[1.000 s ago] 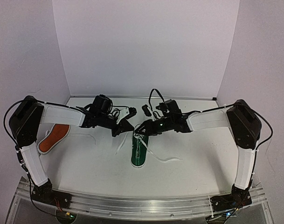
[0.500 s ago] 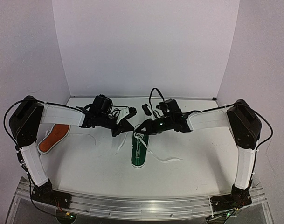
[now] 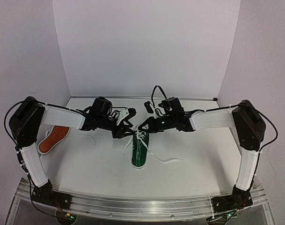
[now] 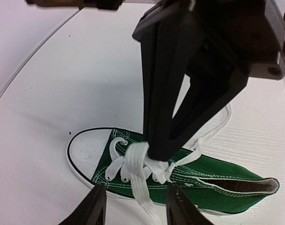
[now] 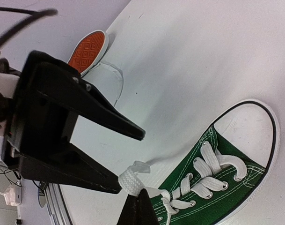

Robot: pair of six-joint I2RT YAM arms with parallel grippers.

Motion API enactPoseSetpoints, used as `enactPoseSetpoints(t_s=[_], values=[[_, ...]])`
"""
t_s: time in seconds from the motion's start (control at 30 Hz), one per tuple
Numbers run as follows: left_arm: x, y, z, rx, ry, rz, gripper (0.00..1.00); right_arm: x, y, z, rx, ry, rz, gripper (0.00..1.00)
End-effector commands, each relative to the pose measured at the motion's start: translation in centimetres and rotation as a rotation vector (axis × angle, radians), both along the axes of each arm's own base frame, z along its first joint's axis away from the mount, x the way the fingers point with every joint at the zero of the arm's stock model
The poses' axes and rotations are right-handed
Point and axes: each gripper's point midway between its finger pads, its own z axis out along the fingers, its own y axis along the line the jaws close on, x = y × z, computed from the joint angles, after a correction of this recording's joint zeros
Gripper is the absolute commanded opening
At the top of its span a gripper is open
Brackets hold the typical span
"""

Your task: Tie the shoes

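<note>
The dark green shoe (image 3: 138,151) lies mid-table, toe toward the arms, with white laces (image 3: 164,160) trailing on the table. My right gripper (image 3: 143,126) is just above the shoe's toe end, shut on a folded loop of white lace (image 5: 132,177). The right wrist view shows it pinched in my right gripper (image 5: 141,200). My left gripper (image 3: 125,128) faces it from the left, open, one finger on each side of the loop without touching. In the left wrist view, its fingers (image 4: 96,206) frame the lace (image 4: 135,161) and the green shoe (image 4: 212,176). The orange-red shoe (image 3: 53,139) lies far left, sole up.
White walls close the table at the back and sides. A loose lace end lies left of the green shoe (image 3: 127,147). The orange-red sole also shows in the right wrist view (image 5: 88,49). Cables hang over both wrists near the back wall.
My right gripper has drawn the lace loop slightly up and back, and the lace left of the shoe now rises off the table. My left gripper has opened.
</note>
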Motion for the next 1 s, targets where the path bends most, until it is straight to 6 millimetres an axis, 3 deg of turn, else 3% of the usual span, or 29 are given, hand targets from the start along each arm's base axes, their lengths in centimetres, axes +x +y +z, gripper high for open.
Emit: enactPoseSetpoints(t_s=[0.0, 0.57, 0.8, 0.97], values=[[0.0, -0.3, 1.7, -0.074, -0.058, 0.001, 0.5, 0.3, -0.7, 3.4, 0.001, -0.086, -0.036, 0.0], [0.1, -3.0, 1.1, -0.201, 0.0, -0.04, 0.49, 0.0, -1.6, 2.9, -0.045, -0.079, -0.049, 0.0], [0.0, -3.2, -0.3, -0.156, 0.023, -0.045, 0.18, 0.0, -1.9, 2.8, -0.06, -0.083, -0.061, 0.0], [0.1, -2.3, -2.4, -0.057, 0.044, -0.018, 0.05, 0.0, -2.4, 2.6, -0.076, -0.086, -0.072, 0.0]])
